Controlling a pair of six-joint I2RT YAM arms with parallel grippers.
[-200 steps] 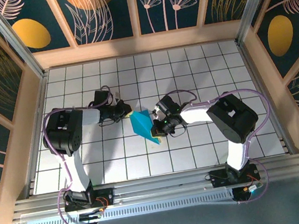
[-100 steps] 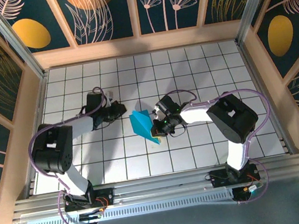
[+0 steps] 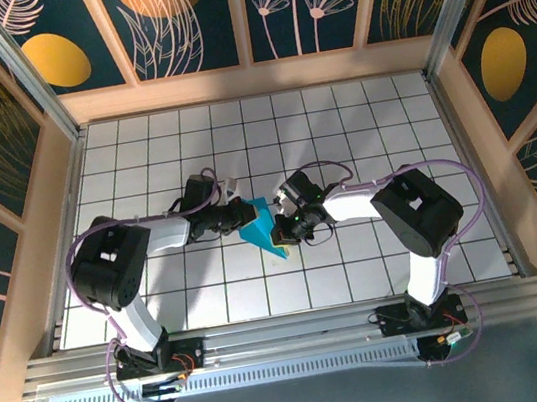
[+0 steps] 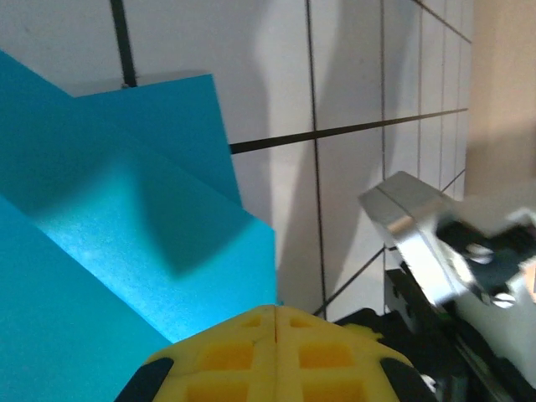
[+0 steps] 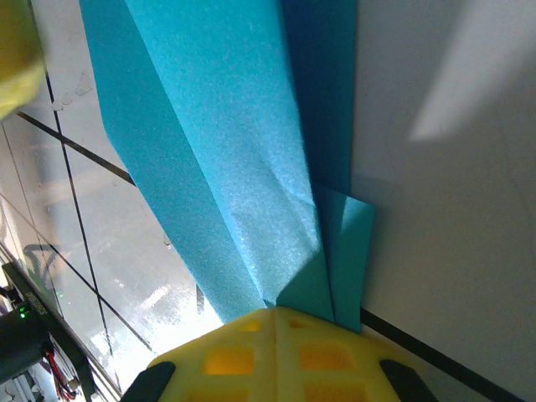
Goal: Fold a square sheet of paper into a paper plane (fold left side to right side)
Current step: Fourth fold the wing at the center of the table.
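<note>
Top external view puts the paper [image 3: 259, 235], folded into a narrow pointed cyan shape, near the middle of the tiled surface [image 3: 339, 130], its tip toward the near edge. The left end effector [image 3: 238, 213] sits at the paper's far left corner and the right end effector [image 3: 281, 227] at its right edge, so the two are close together over the sheet. On the left wrist view, the left end effector [image 4: 276, 335] has its yellow fingers [image 4: 226, 356] pressed together just at the edge of the layered paper [image 4: 126, 251], which lies flat with overlapping flaps. On the right wrist view, the right end effector [image 5: 276, 331] also has its fingers together, and the creases of the paper [image 5: 226, 167] run in beneath the tips; it seems to press down on the sheet rather than pinch it, though the contact itself is hidden.
</note>
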